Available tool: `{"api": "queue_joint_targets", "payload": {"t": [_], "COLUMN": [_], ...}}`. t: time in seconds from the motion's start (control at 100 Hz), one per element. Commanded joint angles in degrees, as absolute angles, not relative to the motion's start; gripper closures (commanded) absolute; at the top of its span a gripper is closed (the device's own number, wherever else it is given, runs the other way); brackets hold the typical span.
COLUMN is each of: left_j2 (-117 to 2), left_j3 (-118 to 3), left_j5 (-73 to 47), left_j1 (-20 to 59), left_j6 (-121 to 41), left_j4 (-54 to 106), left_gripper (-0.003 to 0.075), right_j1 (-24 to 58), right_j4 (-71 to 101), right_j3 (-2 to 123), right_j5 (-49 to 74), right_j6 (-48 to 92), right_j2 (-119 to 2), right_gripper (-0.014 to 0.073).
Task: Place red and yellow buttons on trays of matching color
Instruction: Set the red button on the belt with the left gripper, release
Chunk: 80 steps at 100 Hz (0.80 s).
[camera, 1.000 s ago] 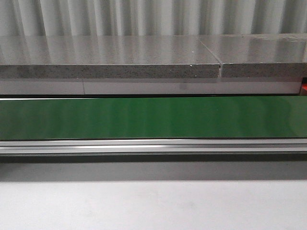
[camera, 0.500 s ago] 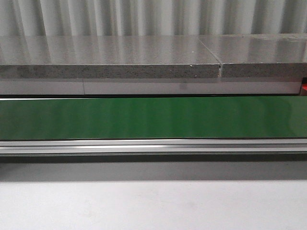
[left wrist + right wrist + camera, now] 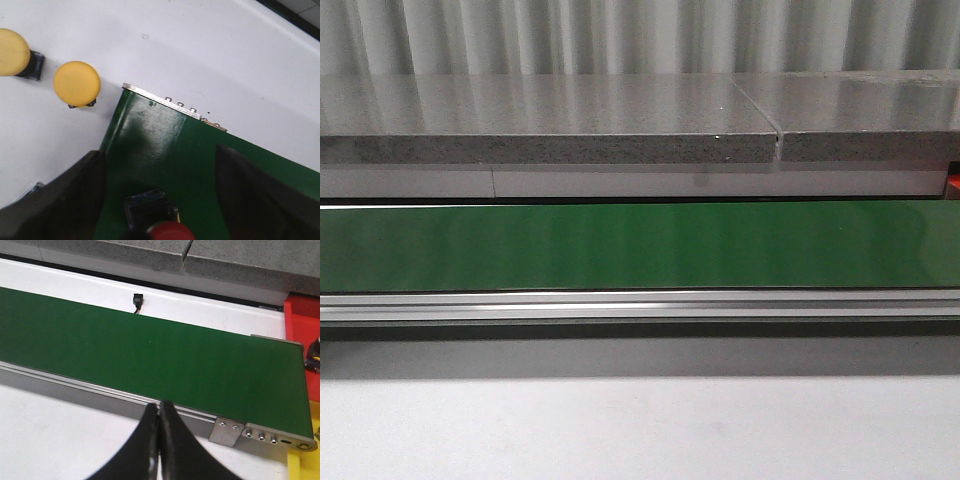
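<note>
In the left wrist view a red button (image 3: 167, 231) on a black base lies on the green belt (image 3: 150, 135), near the belt's end. My left gripper (image 3: 157, 152) is open, its dark fingers (image 3: 65, 200) standing wide on either side of that button without touching it. Two yellow buttons (image 3: 76, 83) (image 3: 12, 51) sit on the white table beside the belt end. My right gripper (image 3: 160, 406) is shut with nothing in it, above the belt's near rail. The red tray (image 3: 300, 320) and a corner of the yellow tray (image 3: 306, 465) lie past the belt's other end.
The front view shows the green belt (image 3: 640, 245), its metal rail (image 3: 640, 303), the white table (image 3: 640, 430) and a grey stone ledge (image 3: 550, 130) behind; neither arm shows there. A dark object (image 3: 314, 355) sits in the red tray. A small black plug (image 3: 137, 300) lies behind the belt.
</note>
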<state>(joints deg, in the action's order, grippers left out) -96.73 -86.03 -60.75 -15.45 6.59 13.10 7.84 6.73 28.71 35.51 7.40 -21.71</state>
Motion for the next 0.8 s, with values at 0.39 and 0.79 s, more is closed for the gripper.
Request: {"api": "queue_joint_targets", "payload": {"t": [0.39, 0.79], "left_j2": [-105.83, -114.16], "left_j3": [-93.14, -98.26], "left_j5": [-59.42, -62.65], "left_j1": [-20.43, -20.43], "left_j6": [17.44, 21.66], "left_j4": [13.62, 13.53], "left_gripper": [0.0295, 0.0295], "right_j1": [7.94, 7.94], "right_j4": [6.75, 6.75], "right_j3": [30.12, 30.12], "right_j5": [31.05, 31.11], "right_j6": [8.07, 8.07], "right_j2": [-22.02, -22.02], "right_gripper": [0.066, 0.066]}}
